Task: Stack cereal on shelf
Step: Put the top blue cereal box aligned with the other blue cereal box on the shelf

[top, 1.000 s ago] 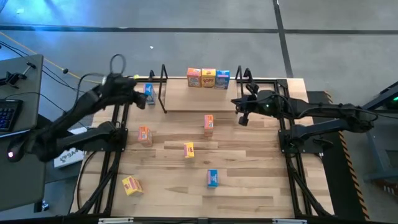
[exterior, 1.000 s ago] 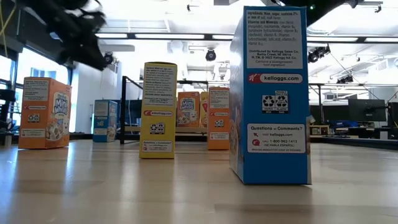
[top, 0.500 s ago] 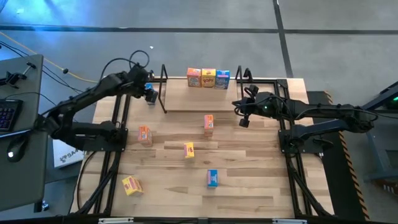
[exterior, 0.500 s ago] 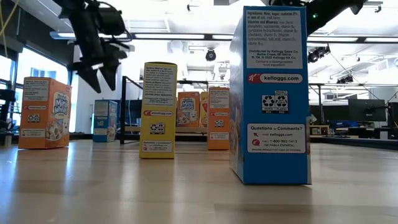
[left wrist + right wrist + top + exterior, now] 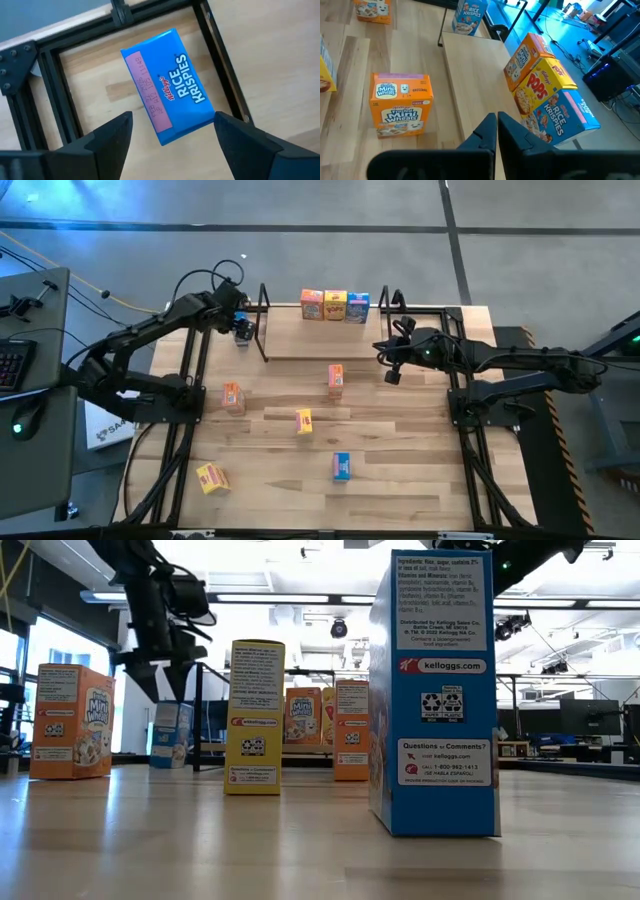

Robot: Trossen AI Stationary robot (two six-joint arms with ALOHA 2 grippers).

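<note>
A blue Rice Krispies cereal box (image 5: 167,80) stands upright on its base at the table's far left (image 5: 170,737), just outside the shelf's left wire frame (image 5: 263,320). My left gripper (image 5: 172,120) hangs open right above it, pointing down, with its fingers (image 5: 150,680) on either side and clear of the top. On the shelf board (image 5: 320,340), three boxes stand along the far edge: orange (image 5: 312,304), yellow (image 5: 335,305) and blue (image 5: 358,307). My right gripper (image 5: 496,125) hovers shut over the shelf's right end (image 5: 388,368).
Loose boxes stand on the table in front of the shelf: orange (image 5: 335,378), orange (image 5: 232,397), yellow (image 5: 304,421), blue (image 5: 341,467) and yellow (image 5: 211,477). The shelf's right wire frame (image 5: 396,305) stands close to my right gripper. The board's near half is bare.
My left gripper has moved to a spot over the blue box by the shelf's left frame. It has turned to point down and come lower over the box. The box has stayed in place.
</note>
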